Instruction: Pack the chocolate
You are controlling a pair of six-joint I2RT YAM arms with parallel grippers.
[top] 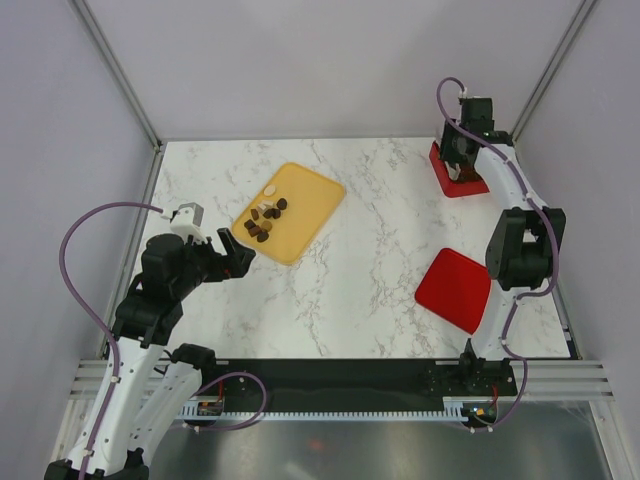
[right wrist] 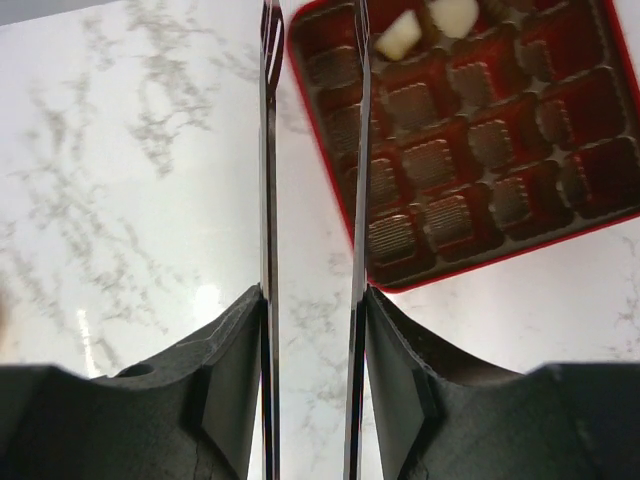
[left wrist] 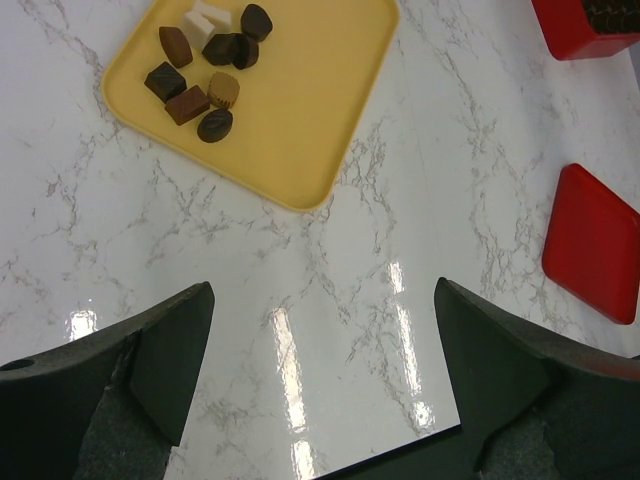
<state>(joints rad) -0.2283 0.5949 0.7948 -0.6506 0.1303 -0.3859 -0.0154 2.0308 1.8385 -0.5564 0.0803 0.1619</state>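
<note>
Several dark brown and a few cream-white chocolate pieces [top: 265, 222] lie clustered on the yellow tray [top: 312, 198]; the left wrist view shows the pieces [left wrist: 205, 70] at the tray's [left wrist: 320, 100] left corner. My left gripper [top: 232, 250] [left wrist: 322, 300] hovers open and empty over bare marble just short of the tray. At the back right, my right gripper [top: 462, 160] [right wrist: 313, 295] is shut on thin metal tongs [right wrist: 268, 150], their blades apart over the left edge of the red gridded box [right wrist: 600, 215]. Two white pieces [right wrist: 398, 38] sit in the box's top cells.
A flat red lid [top: 455, 290] [left wrist: 595, 245] lies on the marble at the front right. The red box [top: 447, 183] stands against the back right corner of the table. Grey walls enclose the table on three sides.
</note>
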